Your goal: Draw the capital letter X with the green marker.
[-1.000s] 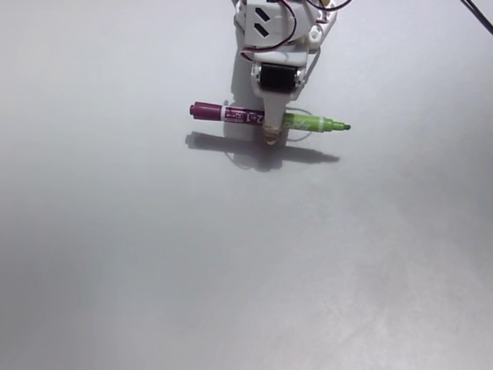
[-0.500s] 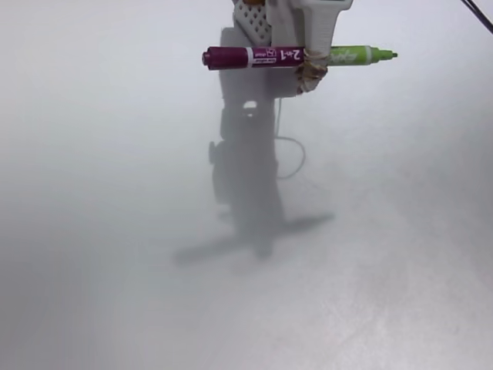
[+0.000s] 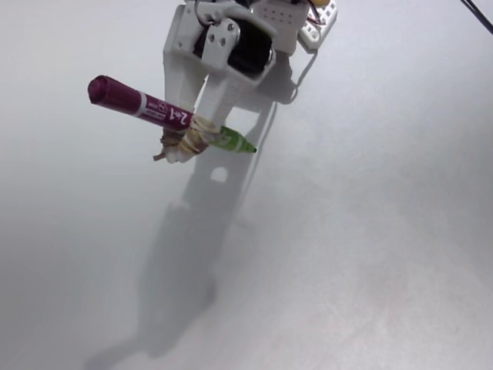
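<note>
In the fixed view my gripper [image 3: 187,143] hangs high above the pale grey table [image 3: 370,254], shut on the green marker [image 3: 139,102] at its middle. Tan bands are wrapped around the fingertips where they clamp it. The marker is tilted: its dark purple half with white print points up and to the left, and its short light-green half ends in a green tip [image 3: 250,149] pointing down to the right, clear of the surface. No capital letter X shows on the table; the arm and its shadow cover part of the surface.
The white arm body [image 3: 246,31] fills the top centre. Its broad shadow [image 3: 185,270] runs down to the lower left. A black cable [image 3: 477,15] crosses the top right corner.
The gripper lifted the marker off the table, then swung left and toward the camera. The marker went from level to tilted, purple end up and left.
</note>
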You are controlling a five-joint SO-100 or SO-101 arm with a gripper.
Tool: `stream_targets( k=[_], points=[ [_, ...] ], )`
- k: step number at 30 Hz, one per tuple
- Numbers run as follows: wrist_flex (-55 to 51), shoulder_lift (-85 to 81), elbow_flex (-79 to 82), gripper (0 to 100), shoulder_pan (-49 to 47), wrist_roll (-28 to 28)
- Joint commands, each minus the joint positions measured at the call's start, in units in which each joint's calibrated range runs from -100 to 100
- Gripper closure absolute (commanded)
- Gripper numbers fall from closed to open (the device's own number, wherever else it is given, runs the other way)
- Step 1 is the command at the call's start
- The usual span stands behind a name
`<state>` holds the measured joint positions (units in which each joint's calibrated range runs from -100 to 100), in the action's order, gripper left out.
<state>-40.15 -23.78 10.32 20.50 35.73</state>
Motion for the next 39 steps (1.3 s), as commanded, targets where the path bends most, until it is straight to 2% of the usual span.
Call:
stream_targets(
  k=[1,6,10,12,16,25,39],
  points=[
    [17.1,6.5,3.3,99,4.7,5.8],
    [59.6,19.4,18.9,99,8.4,11.3],
    [78.4,28.3,26.7,99,9.6,15.8],
    [89.0,31.7,30.3,99,10.1,20.0],
    [100.5,35.9,36.6,99,11.2,20.6],
    [111.2,46.5,39.8,99,10.6,16.5],
    [106.1,50.5,39.2,99,8.2,13.7]
  ],
)
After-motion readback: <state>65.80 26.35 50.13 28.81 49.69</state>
